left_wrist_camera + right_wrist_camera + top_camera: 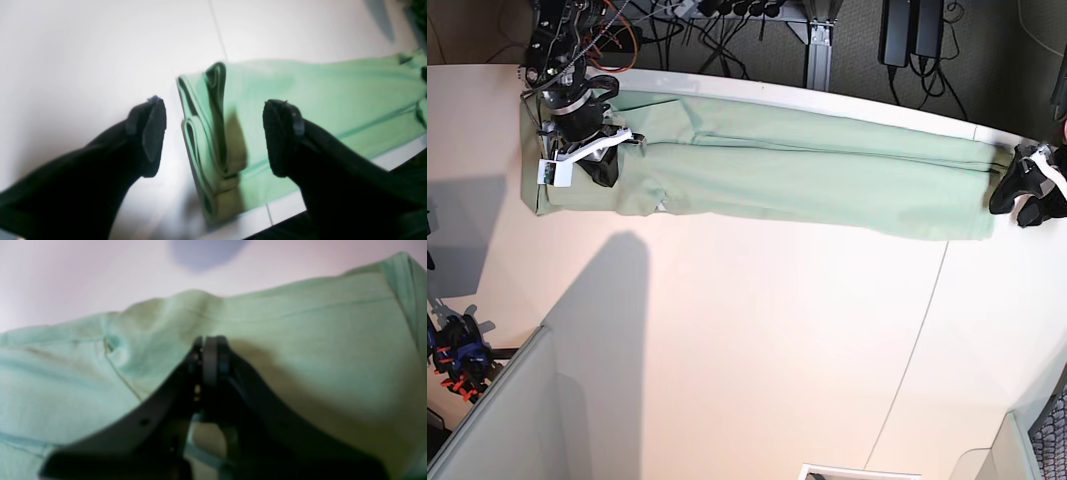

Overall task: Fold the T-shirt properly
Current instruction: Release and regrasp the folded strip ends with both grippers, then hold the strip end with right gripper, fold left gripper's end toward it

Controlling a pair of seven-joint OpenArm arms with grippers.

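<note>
The pale mint-green T-shirt (807, 170) lies folded into a long narrow strip along the far side of the white table (757, 330). My right gripper (605, 168) rests on the strip's left end. In the right wrist view it (210, 350) is shut, tips together just over the cloth (333, 340), with no cloth showing between them. My left gripper (1014, 200) is at the strip's right end. In the left wrist view it (217, 136) is open and empty, its fingers either side of the layered folded end (317, 93).
The table's far edge runs just behind the shirt, with cables and a metal stand (817, 45) beyond it. A seam (927, 320) crosses the table on the right. A grey partition (517, 420) and coloured clamps (457, 355) stand at the front left.
</note>
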